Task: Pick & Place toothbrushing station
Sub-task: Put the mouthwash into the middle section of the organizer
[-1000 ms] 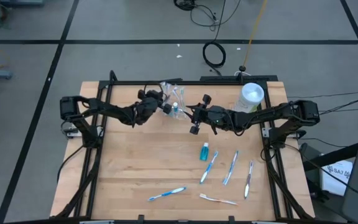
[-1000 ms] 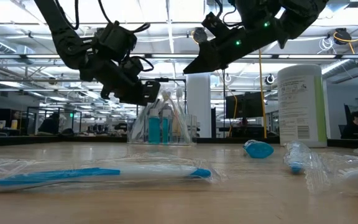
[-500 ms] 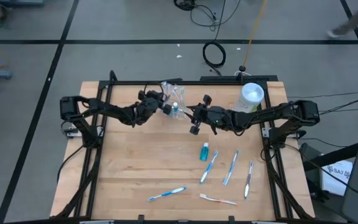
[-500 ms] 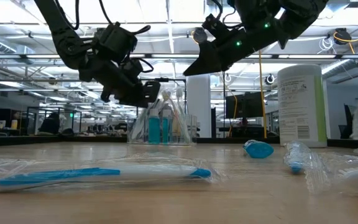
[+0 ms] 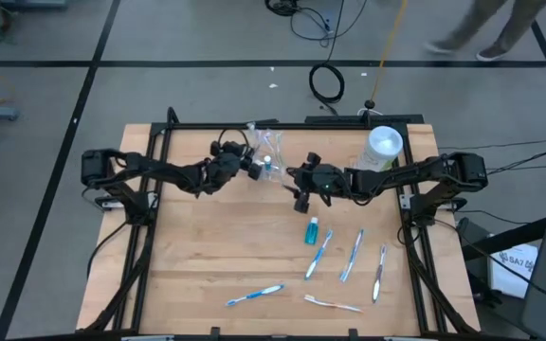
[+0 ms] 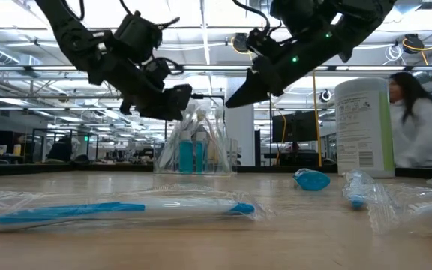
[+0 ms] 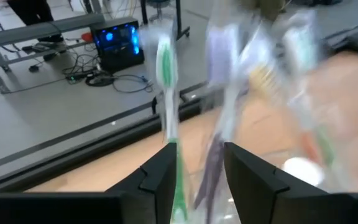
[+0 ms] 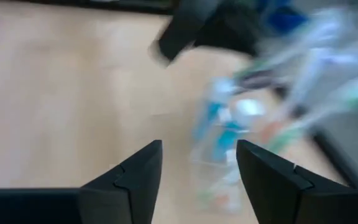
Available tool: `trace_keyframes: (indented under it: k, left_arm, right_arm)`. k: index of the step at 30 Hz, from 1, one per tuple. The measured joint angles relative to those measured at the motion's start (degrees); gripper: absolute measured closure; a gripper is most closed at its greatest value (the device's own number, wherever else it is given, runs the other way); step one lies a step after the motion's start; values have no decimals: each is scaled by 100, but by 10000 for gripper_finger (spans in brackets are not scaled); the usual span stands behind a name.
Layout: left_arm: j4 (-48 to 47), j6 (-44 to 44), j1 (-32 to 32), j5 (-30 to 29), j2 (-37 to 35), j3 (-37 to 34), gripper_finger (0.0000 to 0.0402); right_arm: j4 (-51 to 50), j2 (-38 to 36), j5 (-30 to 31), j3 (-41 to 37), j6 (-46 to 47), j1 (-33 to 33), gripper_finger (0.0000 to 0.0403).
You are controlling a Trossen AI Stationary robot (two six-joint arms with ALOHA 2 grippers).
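Light wooden surface (image 5: 207, 265) seen from above, bounded by a black frame, with both dark arms reaching toward its far middle. A tall white cylindrical canister (image 5: 385, 144) stands at the far right corner. Near the far edge stands the small clear plastic cup (image 5: 265, 152) holding several wrapped toothbrushes upright, with teal showing inside it in the low view (image 6: 192, 156).

Left gripper (image 5: 251, 168): raised above the surface, just beside the cup on its left side; its jaws stand parted, and the wrist view shows a green-and-white toothbrush (image 7: 166, 93) running between the two fingers (image 7: 157, 180), though contact cannot be told.

Right gripper (image 5: 297, 180): raised, near the cup on its right side and apart from it; its jaws stand open and empty, with the cup ahead of them in the wrist view (image 8: 229, 134).

On the near half of the surface, well apart from both grippers, lie a small teal mouthwash bottle (image 5: 312, 230) and five loose wrapped toothbrushes, including one blue toothbrush (image 5: 254, 295) toward the near edge.
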Motion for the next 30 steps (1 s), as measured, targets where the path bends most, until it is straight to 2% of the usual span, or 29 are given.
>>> trace_keyframes:
  k: [2,4,10,16,22,25,30]
  left_arm:
    - [-209,-4,-56,2,-199,0,261]
    - [-398,-15,-121,0,-400,0,261]
    - [-945,-6,-390,152,-947,2,261]
    - [-1196,-5,-638,1084,-1320,2,261]
    - [-1623,-44,-926,2064,-1464,4,261]
    - [-1969,-44,-1087,2270,-1472,4,261]
    - [-2500,-282,-1274,2254,-1469,4,261]
  right_arm:
    - [-66,0,-509,0,-15,-9,197]
    - [-84,0,-773,0,-44,-17,197]
    - [-89,0,-867,0,9,-22,201]
    - [-135,0,-1044,0,6,4,200]
    - [-190,0,-1583,0,-219,48,202]
    - [-374,0,-1692,0,-526,148,202]
    - [-1316,-112,-1699,-2,-1715,280,203]
